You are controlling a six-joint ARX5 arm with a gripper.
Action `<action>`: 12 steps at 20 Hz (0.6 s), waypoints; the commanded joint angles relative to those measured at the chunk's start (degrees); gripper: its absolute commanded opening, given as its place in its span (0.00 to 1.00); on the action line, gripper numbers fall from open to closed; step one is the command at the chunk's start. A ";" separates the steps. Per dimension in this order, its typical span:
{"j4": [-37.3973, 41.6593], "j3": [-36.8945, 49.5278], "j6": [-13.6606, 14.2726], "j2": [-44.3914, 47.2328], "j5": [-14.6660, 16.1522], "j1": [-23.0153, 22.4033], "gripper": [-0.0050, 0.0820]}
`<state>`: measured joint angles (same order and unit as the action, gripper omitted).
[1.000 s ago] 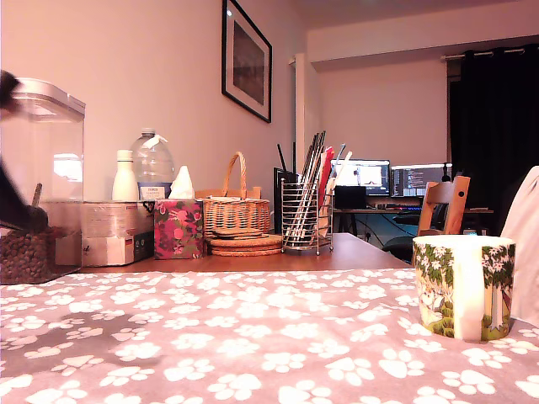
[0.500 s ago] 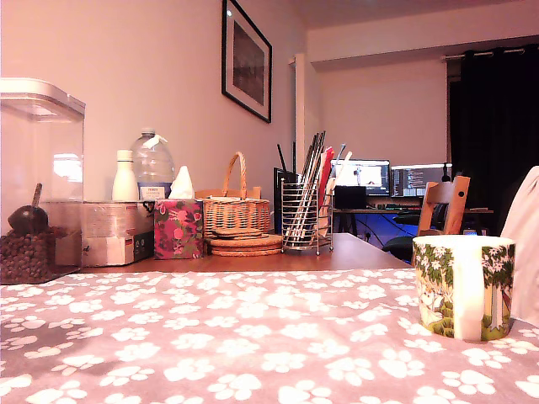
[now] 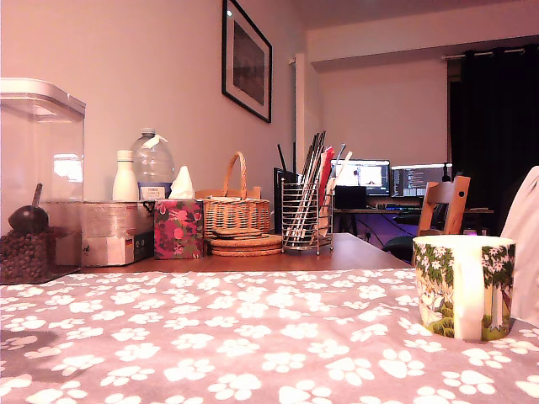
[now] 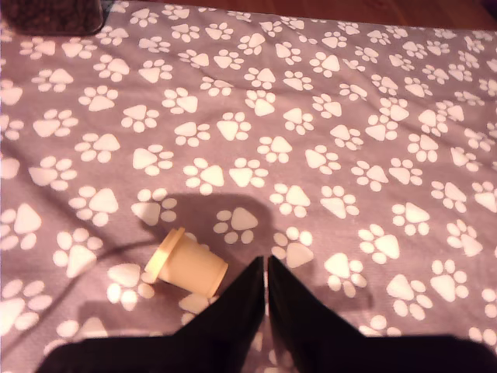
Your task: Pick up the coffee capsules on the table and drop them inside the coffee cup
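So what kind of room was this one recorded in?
Most likely a lived-in home room, dining table with a desk corner behind. A paw-print cloth covers the table, household clutter like a wicker basket lines the wall, and lit computer monitors sit at the back near a framed picture.

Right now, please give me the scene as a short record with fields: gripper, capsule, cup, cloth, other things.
gripper: gripper shut, holding nothing, above the cloth; seen only in the wrist view
capsule: one coffee capsule lying on its side on the cloth, close beside the fingertips
cup: coffee cup upright, at the exterior view's right
cloth: cloth with white paw prints covers the table
other things: wire utensil holder, wicker basket
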<state>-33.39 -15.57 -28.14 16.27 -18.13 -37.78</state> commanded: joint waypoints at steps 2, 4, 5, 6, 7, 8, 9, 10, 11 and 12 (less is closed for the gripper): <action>0.15 1.01 -0.76 0.15 -0.24 -0.11 0.04; -0.04 1.01 -1.64 0.15 -0.26 -0.11 0.08; -0.13 1.01 -2.12 0.15 -0.33 -0.11 0.12; -0.17 1.01 -2.43 0.15 -0.42 -0.11 0.19; -0.28 1.01 -3.21 0.15 -0.42 -0.11 0.27; -0.63 1.01 -3.50 0.15 -0.39 -0.11 0.35; -1.20 1.01 -4.39 0.17 -0.39 -0.11 0.42; -1.36 1.01 -5.70 0.17 -0.37 -0.11 0.49; -1.36 1.01 -6.38 0.17 -0.33 -0.11 0.56; -1.36 1.01 -6.43 0.17 -0.33 -0.11 0.64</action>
<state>-34.92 -15.55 -34.15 16.27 -18.17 -37.78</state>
